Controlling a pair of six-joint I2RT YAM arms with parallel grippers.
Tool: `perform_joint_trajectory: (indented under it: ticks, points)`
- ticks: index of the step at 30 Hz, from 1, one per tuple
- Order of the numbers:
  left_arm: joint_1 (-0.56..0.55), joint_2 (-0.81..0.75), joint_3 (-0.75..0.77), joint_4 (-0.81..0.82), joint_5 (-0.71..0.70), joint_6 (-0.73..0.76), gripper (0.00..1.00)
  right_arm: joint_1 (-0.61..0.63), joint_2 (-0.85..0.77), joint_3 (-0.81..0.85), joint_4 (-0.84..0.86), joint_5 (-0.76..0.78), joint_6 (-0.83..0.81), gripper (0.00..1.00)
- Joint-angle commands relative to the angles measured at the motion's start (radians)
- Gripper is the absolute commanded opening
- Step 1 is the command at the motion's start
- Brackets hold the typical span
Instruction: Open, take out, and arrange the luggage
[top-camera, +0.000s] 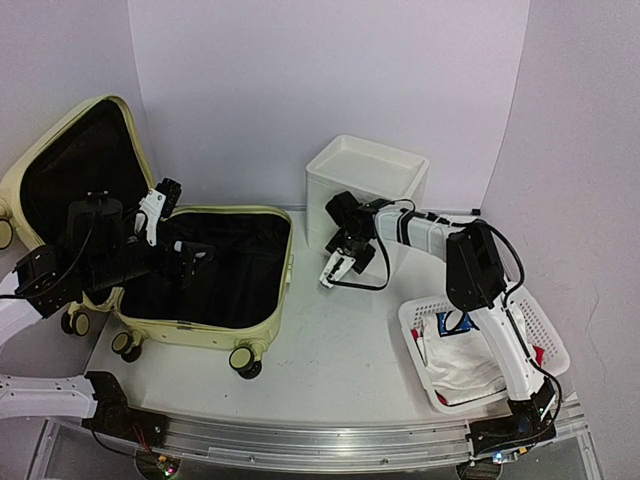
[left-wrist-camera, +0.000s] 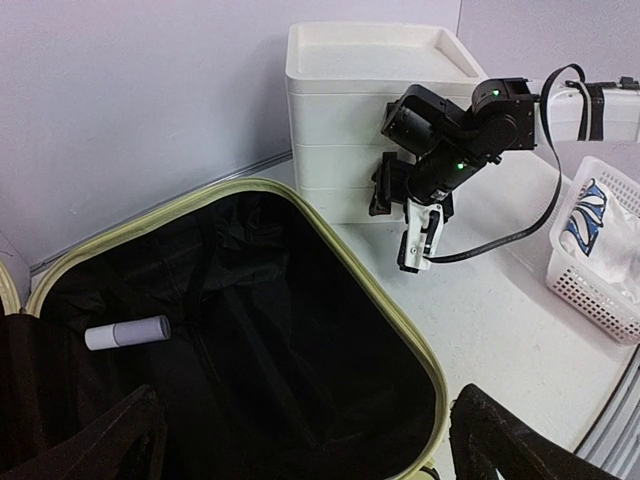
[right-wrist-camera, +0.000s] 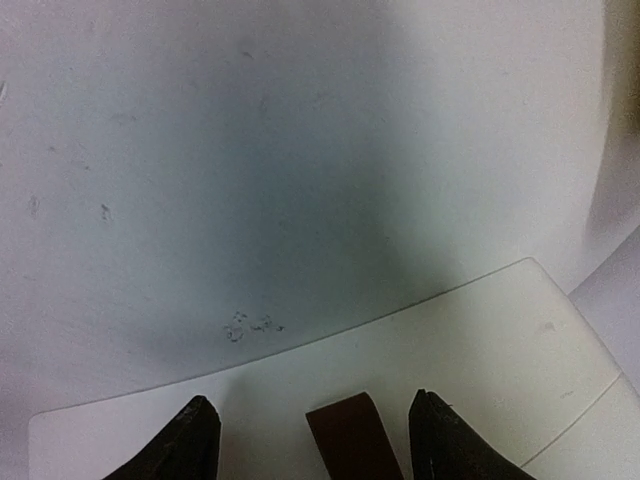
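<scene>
1. Left gripper (left-wrist-camera: 305, 400): black fingers fill the bottom of the left wrist view. They are spread wide with nothing between them, hanging over the open shell.
2. Luggage (top-camera: 190, 335): sits on the left side of the table (top-camera: 340, 340), opened up. Lower shell lies flat with its casters toward the near edge. Lid stands tilted back at the left wall. Black lining shows in both halves.
3. Small white tube (left-wrist-camera: 127, 332): lies on its side on the lining, inside the shell under the left gripper.
4. Right gripper (top-camera: 335, 268): points down at the table between the luggage and the white drawer box (top-camera: 365, 175), just beside the box front. Fingers are apart, not clamped on anything visible. Right wrist view is close and dim. A brown strip shows low between the fingers, possibly part of the gripper; cannot tell.
5. White mesh basket (left-wrist-camera: 590, 295): right side, near edge, well apart from the luggage. Holds white fabric with blue print (top-camera: 460, 360).
</scene>
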Motion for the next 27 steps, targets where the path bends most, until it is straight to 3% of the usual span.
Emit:
perform_joint_trajectory:
  ticks: [1,14,20,27]
  points:
    - [0.01,-0.006,0.053,0.033,0.012,0.015,0.99,0.003,0.041,0.037,0.042,0.134,-0.081,0.65]
    - [0.018,-0.02,0.069,0.001,0.016,0.014,1.0,0.005,0.093,0.074,0.149,0.223,-0.159,0.53]
    - [0.02,-0.014,0.074,0.002,0.025,0.003,0.99,0.002,0.065,0.074,0.095,0.223,-0.16,0.34]
    - [0.02,-0.015,0.077,0.004,0.034,-0.008,0.99,0.003,0.049,0.075,0.054,0.209,-0.116,0.05]
